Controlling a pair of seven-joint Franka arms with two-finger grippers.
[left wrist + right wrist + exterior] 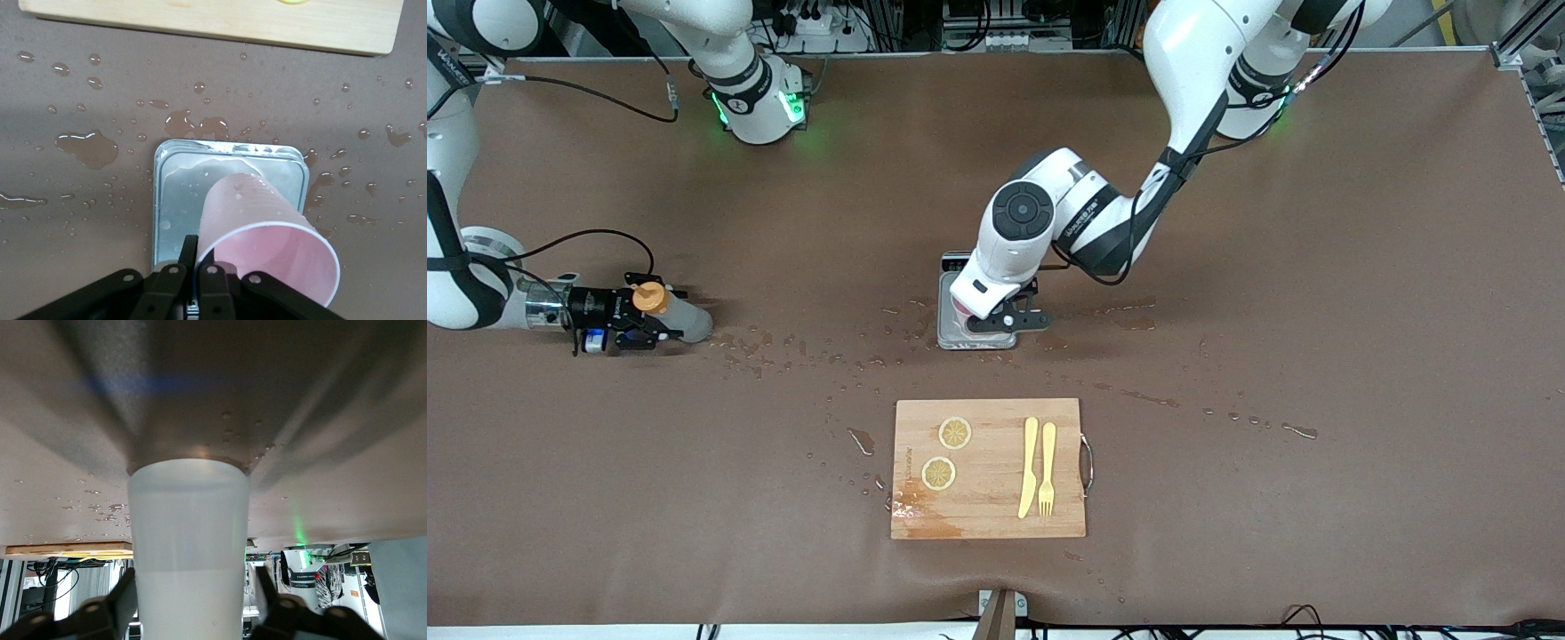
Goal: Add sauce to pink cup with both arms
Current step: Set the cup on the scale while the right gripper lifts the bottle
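A cutting board (988, 468) lay nearest the front camera, with lemon slices (955, 433), a knife (1029, 468) and a fork (1048, 468) on it. Farther back sat a scale (230, 200), the sauce bottle (673, 313) toward the right arm's end.

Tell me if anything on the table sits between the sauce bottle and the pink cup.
Nothing visible does. Only water drops lie on the table between the sauce bottle at the right gripper and the pink cup, pinched by the left gripper over the scale.

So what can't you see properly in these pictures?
- Pink cup: front view, the left arm covers it.
- Scale: front view, its display is mostly under that arm.
- Sauce bottle: right wrist view, nozzle cut off at the edge.
- Left hand: front view, partly hidden by the arm.
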